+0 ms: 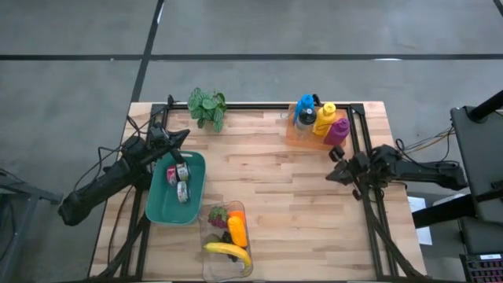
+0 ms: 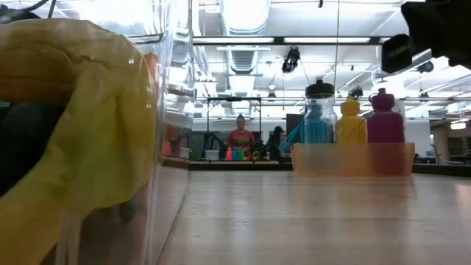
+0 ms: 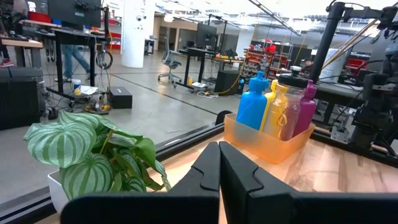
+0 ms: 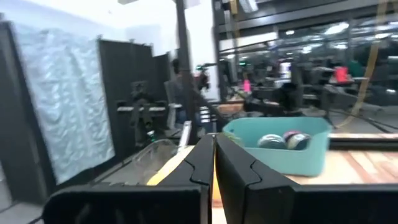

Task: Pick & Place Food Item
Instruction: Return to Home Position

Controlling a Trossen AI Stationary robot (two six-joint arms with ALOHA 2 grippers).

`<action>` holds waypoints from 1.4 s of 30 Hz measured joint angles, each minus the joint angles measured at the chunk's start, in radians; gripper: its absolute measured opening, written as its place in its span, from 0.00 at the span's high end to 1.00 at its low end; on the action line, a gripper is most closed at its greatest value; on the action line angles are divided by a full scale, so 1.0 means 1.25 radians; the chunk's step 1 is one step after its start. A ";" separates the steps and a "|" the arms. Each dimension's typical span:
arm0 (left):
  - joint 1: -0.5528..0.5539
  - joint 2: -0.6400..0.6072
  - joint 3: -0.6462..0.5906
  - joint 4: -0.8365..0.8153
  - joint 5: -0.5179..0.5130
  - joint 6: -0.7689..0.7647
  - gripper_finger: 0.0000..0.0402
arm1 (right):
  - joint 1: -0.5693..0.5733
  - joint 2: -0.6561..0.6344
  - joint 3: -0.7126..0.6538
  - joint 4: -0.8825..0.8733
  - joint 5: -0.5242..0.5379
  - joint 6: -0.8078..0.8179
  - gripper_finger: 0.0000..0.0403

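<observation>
Cans of tuna [image 1: 182,190] lie together in the teal bin [image 1: 161,208], just beside the left hand [image 1: 183,137] on its near side. That hand hangs by the bin's far rim with its fingers pressed together and nothing between them. A potted plant [image 1: 207,107] stands close beyond it. The right hand [image 1: 332,174] waits well apart from the bin, across the bare middle of the counter [image 1: 283,196]. It too is closed and empty, with the orange tray of bottles [image 1: 318,126] near it on the far side.

With the cans binned, the placing looks done. Should one need lifting again, it would likely handle as a stiff, fairly dense little drum. Its smooth metal wall could slip under a light pinch. The safest hold is probably across the round side wall, fingers spread wider than the can first. How each can is tilted against its neighbours cannot be made out.
</observation>
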 joint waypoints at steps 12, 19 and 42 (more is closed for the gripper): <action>0.000 0.005 0.000 -0.001 0.000 0.000 1.00 | -0.002 -0.123 0.000 -0.182 0.117 0.006 0.97; 0.000 0.010 0.000 -0.002 0.000 0.000 1.00 | -0.001 -0.122 0.000 -0.178 0.133 -0.062 0.97; 0.000 0.010 0.000 -0.002 0.000 0.000 1.00 | -0.001 -0.116 0.000 -0.184 0.131 -0.085 0.97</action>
